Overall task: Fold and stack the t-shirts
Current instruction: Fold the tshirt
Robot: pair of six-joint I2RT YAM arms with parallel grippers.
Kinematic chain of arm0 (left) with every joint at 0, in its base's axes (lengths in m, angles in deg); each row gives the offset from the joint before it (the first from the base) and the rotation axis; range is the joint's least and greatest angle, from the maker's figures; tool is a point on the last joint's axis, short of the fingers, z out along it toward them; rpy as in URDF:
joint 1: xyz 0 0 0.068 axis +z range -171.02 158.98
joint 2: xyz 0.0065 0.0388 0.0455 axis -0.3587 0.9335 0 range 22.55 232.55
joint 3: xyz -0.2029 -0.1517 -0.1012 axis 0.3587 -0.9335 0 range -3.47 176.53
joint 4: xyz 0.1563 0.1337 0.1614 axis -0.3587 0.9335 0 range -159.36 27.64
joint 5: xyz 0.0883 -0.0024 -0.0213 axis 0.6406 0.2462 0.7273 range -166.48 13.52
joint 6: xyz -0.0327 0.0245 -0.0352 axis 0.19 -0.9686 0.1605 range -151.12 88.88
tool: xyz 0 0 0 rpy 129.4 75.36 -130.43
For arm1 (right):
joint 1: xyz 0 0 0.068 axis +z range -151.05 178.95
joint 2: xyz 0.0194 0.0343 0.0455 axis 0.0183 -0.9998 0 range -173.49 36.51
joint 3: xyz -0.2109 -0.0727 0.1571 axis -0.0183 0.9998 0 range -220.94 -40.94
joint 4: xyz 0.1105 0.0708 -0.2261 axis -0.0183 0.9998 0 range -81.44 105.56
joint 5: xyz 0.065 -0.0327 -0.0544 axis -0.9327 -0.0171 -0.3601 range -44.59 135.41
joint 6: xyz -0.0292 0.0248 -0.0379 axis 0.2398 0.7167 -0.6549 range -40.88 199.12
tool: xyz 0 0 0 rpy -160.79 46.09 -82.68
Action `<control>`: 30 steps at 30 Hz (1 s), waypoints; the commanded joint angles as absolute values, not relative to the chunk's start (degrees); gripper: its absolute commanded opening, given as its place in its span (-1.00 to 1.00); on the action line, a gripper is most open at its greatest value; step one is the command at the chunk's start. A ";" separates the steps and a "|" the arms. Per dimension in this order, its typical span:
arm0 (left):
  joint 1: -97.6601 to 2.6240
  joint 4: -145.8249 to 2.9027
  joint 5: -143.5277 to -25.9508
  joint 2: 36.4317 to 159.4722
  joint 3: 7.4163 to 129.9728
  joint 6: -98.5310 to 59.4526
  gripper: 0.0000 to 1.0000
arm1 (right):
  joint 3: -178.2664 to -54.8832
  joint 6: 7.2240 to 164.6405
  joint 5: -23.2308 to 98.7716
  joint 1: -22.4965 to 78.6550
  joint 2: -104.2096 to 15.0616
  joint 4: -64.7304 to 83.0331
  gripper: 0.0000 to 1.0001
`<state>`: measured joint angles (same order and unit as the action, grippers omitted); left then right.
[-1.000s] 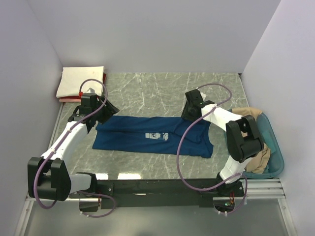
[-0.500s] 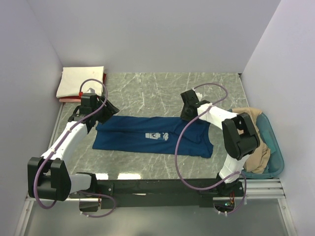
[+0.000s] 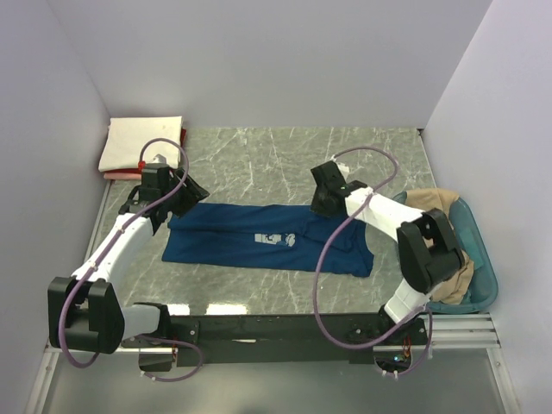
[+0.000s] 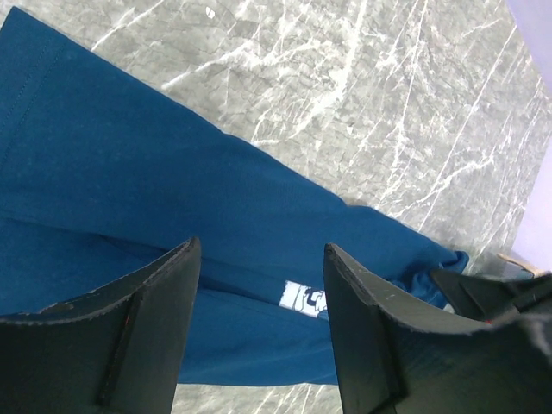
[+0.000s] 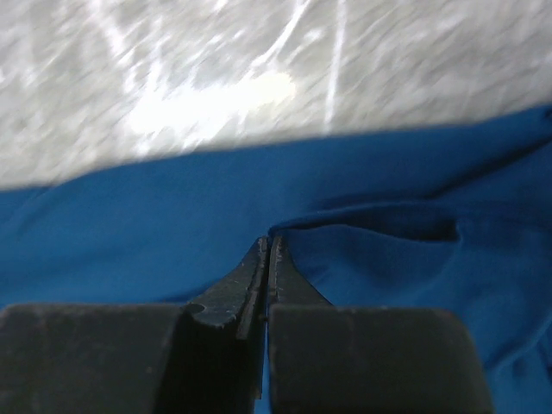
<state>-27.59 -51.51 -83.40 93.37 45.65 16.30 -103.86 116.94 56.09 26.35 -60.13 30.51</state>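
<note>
Now that the right gripper [image 5: 266,246] has pinched shut on a crease of the dark blue cloth t-shirt [image 3: 233,243], with the left gripper [image 4: 263,250] open above it, the next fold looks ready to begin.

Print [image 3: 274,238] on the blue t-shirt [image 3: 224,241] too small to read from above; cream t-shirt [image 3: 142,142] hides most of a red t-shirt [image 3: 121,175] at the tabletop's [image 3: 259,164] far left corner; right arm [image 3: 427,250] covers part of the tan t-shirt [image 3: 435,200].

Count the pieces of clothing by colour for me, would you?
Blue shirt, folded lengthwise: 1
Cream shirt, folded: 1
Red shirt, under the cream one: 1
Pink shirt, under the red one: 1
Tan cloth, heaped in the tub: 1, possibly more
Total: at least 5
</note>
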 commanded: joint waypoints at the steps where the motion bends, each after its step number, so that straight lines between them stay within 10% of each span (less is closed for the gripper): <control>1: -27.79 -52.92 -84.91 91.45 45.39 15.55 0.27 | -101.50 119.72 55.17 29.09 -54.20 30.27 -1.00; 18: -32.35 -55.38 -87.11 92.06 42.41 15.90 0.23 | -86.21 132.21 58.86 45.80 -43.65 22.09 -0.97; 25: -40.60 -58.37 -89.05 95.58 41.79 14.59 0.19 | -86.29 128.17 61.92 45.36 -37.15 26.73 -0.12; 30: -48.25 -59.34 -88.00 101.10 44.33 12.74 0.03 | -86.29 123.78 58.87 36.77 -33.90 29.30 -0.07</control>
